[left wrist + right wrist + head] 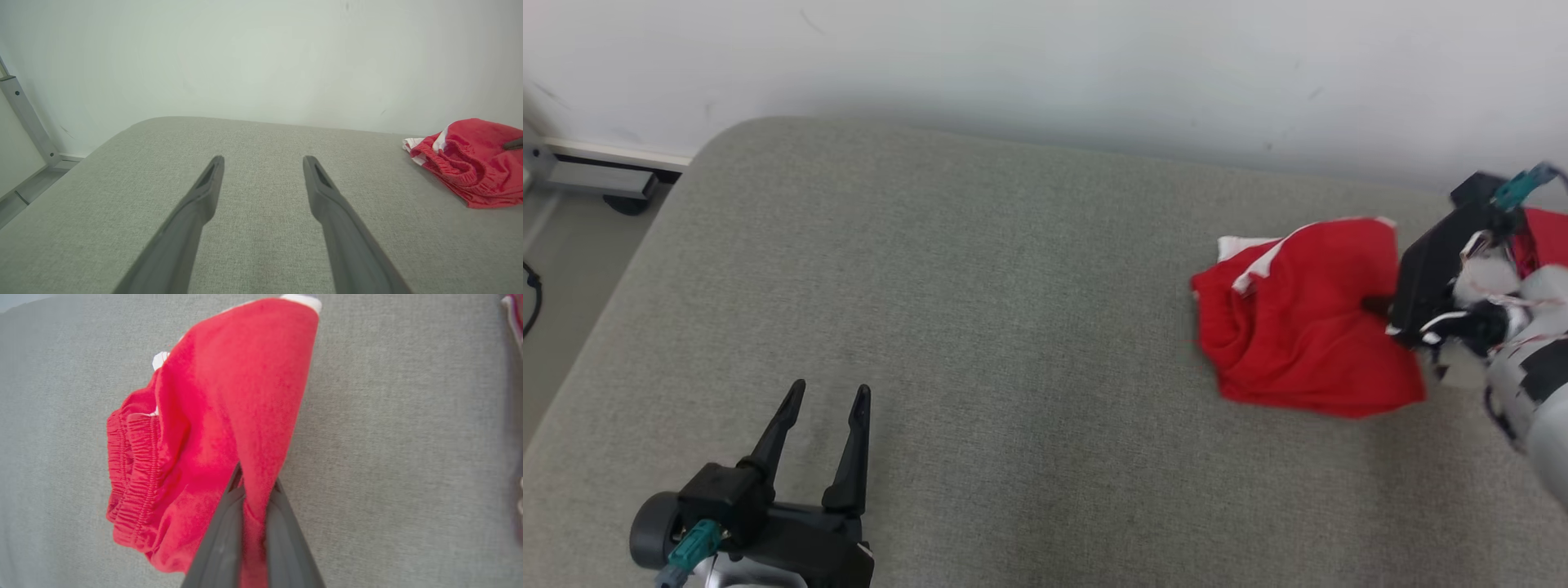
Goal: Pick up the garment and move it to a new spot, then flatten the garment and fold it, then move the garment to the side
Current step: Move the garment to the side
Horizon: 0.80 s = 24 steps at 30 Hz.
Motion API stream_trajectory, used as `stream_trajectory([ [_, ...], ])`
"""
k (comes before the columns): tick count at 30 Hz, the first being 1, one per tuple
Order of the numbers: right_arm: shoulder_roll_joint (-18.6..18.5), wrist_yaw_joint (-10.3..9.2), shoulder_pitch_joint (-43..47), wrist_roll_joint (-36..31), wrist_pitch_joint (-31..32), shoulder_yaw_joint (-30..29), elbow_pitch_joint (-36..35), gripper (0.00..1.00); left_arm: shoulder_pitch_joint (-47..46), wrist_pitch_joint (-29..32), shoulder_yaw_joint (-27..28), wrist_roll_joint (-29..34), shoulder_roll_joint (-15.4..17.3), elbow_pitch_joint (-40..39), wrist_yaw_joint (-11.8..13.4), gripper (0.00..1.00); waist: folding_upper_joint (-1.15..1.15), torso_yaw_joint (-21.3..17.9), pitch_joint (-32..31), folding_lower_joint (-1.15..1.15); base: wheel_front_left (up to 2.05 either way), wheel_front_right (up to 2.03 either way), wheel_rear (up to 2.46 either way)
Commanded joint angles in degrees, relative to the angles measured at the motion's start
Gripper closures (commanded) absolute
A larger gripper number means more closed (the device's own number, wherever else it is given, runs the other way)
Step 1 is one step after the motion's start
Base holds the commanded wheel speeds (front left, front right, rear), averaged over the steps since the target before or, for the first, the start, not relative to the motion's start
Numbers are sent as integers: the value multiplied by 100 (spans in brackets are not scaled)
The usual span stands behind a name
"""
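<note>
Risk, as a judgement: the right gripper (pixel 257 477) pinches just a thin fold of the red shorts (pixel 1298 335), so the fold may slip out on the lift, or the bunched cloth may drag on the grey cushion (pixel 1013 327). The left gripper (pixel 831 388) sits at the lower left of the head view, low over the cushion, fingers wide and empty. The right arm comes in from the right edge, fingers clamped on the shorts at right-centre, near the wall.
</note>
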Motion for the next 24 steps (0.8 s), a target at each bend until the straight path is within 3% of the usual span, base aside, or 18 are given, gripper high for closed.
stream_trajectory([
  [1, -136, -1, -166, -109, 58, 68, -9, 100, -67, -37, 25, 93, 42, -8, -22, 0, 0, -89, 141, 0, 0, 0, 0],
  [15, -1084, -1, -875, -749, 550, 708, -425, 100, -290, -37, -4, 140, 215, -28, -118, 0, 0, -375, 509, 0, 0, 0, 0],
  [24, -1487, -1, -1313, -966, 740, 907, -674, 100, -345, -17, 10, 136, 349, -105, -98, 0, 0, -538, 702, 0, 0, 0, 0],
])
